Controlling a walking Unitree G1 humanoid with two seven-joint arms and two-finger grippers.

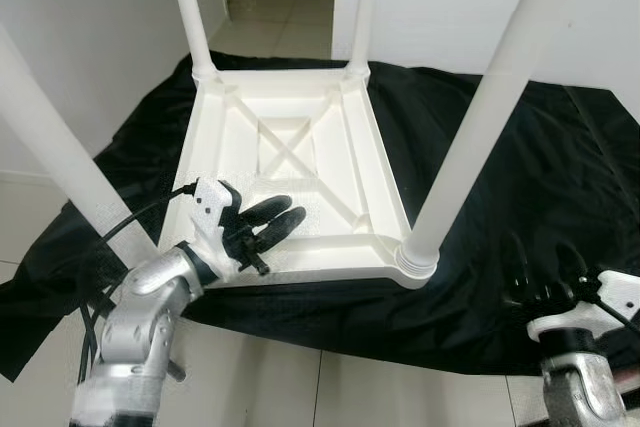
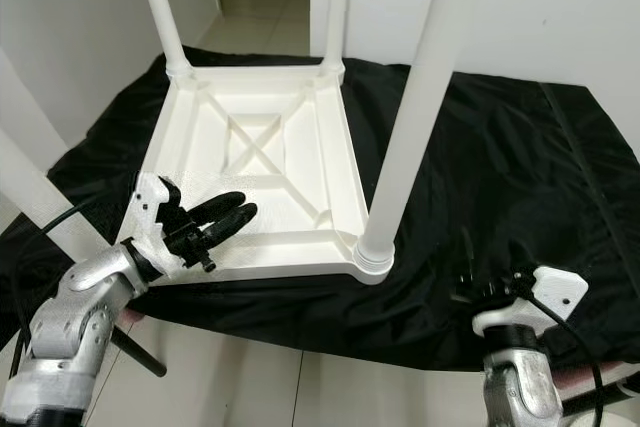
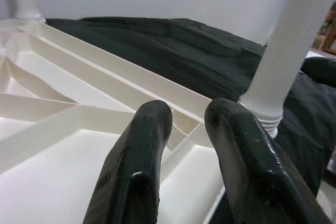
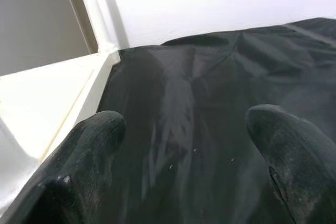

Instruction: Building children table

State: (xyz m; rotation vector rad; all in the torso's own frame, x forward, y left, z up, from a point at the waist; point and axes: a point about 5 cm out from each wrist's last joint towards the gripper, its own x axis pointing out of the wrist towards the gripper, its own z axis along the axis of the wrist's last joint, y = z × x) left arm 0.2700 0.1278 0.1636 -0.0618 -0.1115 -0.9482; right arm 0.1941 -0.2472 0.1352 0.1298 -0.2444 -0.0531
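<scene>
The white children's table (image 1: 300, 167) lies upside down at the centre of the head view, its ribbed underside facing up, resting on a black sheet (image 1: 520, 197) spread over a work table (image 1: 270, 387). Four white legs stand up from its corners: the far-left leg (image 1: 190, 12) at eleven o'clock, the far-right leg (image 1: 358, 17) at twelve, the near-right leg (image 1: 490, 107) sweeping up toward one o'clock, and the near-left leg (image 1: 50, 147) out at nine.

Down at seven o'clock, the left gripper (image 1: 280, 221) reaches in over the table's near rim, fingers (image 3: 136, 171) a narrow gap apart with nothing between them, hovering above the inner tray by the cross-ribs. Its wrist view looks along those fingers toward the near-right leg's threaded collar (image 3: 262, 119), seated in its corner socket.

At five o'clock, the right gripper (image 1: 545, 262) sits over the black sheet, well apart from the table, just beyond the near-right corner. Its fingers (image 4: 89, 145) are spread wide, holding nothing, with the sheet beneath and the table's edge off to one side.
</scene>
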